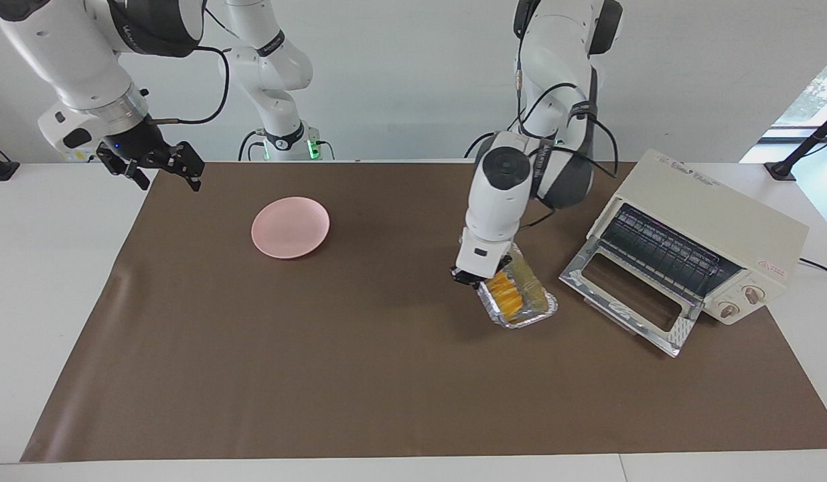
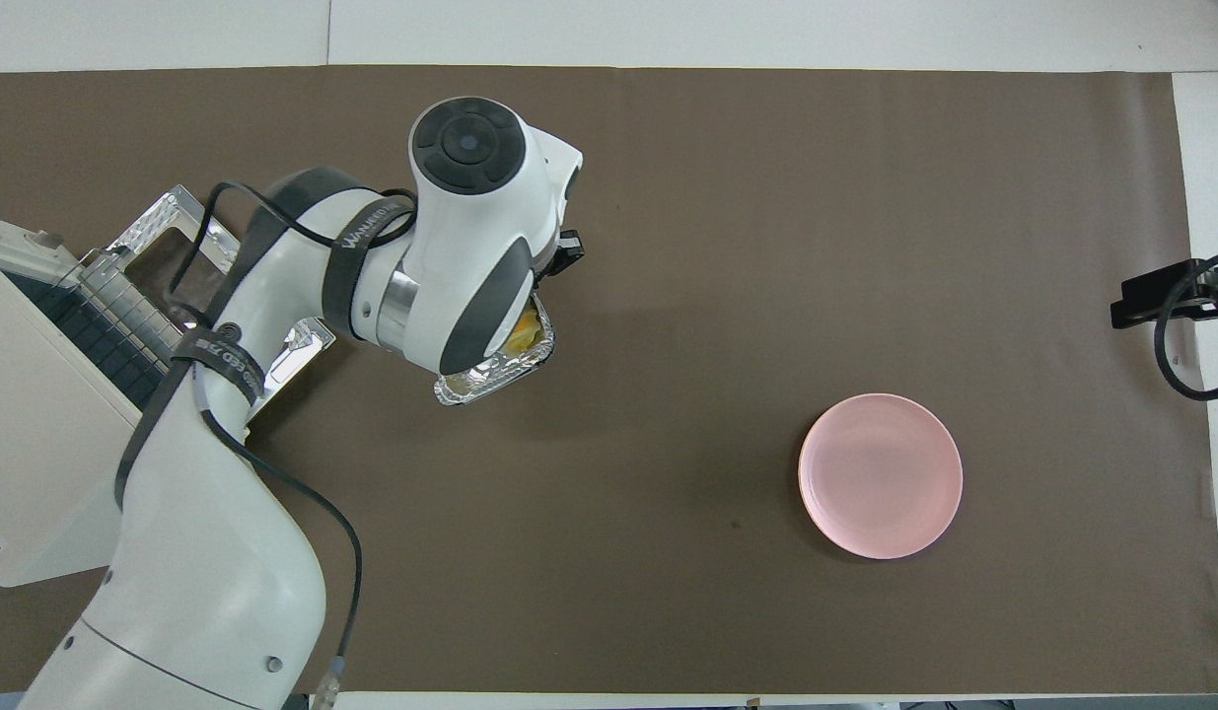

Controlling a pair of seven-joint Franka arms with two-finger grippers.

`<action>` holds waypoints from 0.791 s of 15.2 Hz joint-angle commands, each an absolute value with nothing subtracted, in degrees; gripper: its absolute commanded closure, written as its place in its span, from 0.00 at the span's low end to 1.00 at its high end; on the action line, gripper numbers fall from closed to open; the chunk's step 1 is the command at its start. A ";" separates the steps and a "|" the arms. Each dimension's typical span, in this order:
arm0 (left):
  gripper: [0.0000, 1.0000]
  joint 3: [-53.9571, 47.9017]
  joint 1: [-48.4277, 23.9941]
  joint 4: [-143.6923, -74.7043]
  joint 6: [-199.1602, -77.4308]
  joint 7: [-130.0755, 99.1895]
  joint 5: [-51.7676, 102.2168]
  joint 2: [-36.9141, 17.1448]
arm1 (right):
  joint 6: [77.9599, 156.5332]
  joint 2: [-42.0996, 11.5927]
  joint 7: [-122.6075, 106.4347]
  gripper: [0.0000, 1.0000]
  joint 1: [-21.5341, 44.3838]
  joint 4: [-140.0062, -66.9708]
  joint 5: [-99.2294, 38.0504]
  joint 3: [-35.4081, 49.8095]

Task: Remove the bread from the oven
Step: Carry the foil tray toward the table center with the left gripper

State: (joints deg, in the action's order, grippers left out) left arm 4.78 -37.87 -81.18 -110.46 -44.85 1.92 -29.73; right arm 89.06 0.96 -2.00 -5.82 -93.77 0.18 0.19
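Note:
The bread (image 1: pixel 503 292) (image 2: pixel 526 331), an orange-yellow ridged loaf, lies in a crinkled foil tray (image 1: pixel 535 305) (image 2: pixel 478 386). My left gripper (image 1: pixel 472 278) is shut on the tray's rim and holds it tilted, low over the brown mat, between the oven and the pink plate. The cream-white oven (image 1: pixel 718 224) (image 2: pixel 46 424) stands at the left arm's end of the table. Its glass door (image 1: pixel 627 301) is dropped open and the wire rack (image 1: pixel 661 251) inside is bare. My right gripper (image 1: pixel 167 175) (image 2: pixel 1141 301) waits open with nothing in it, over the middle of the mat's edge at the right arm's end.
A round pink plate (image 1: pixel 290 227) (image 2: pixel 881 475) lies on the brown mat (image 1: pixel 386 375) toward the right arm's end. The left arm's wrist hides most of the tray in the overhead view. A cable runs from the oven off the table's edge.

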 commanded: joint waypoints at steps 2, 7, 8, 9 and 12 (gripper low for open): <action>1.00 5.89 -45.24 -75.67 -109.76 -43.86 0.90 -35.68 | 88.51 1.76 -2.29 0.00 -6.24 -94.39 0.62 0.62; 1.00 5.97 -48.93 -74.09 -109.78 -43.95 -0.17 -36.39 | 88.51 1.76 -2.29 0.00 -6.24 -94.39 0.62 0.62; 1.00 6.15 -49.82 -74.09 -109.43 -43.95 -0.09 -36.39 | 88.51 1.76 -2.29 0.00 -6.24 -94.39 0.62 0.62; 1.00 6.15 -49.92 -74.09 -109.86 -43.95 -0.09 -36.30 | 88.51 1.76 -2.29 0.00 -6.24 -94.39 0.62 0.62; 1.00 6.15 -51.41 -74.27 -110.30 -43.95 -0.26 -36.30 | 88.51 1.76 -2.29 0.00 -6.24 -94.39 0.62 0.62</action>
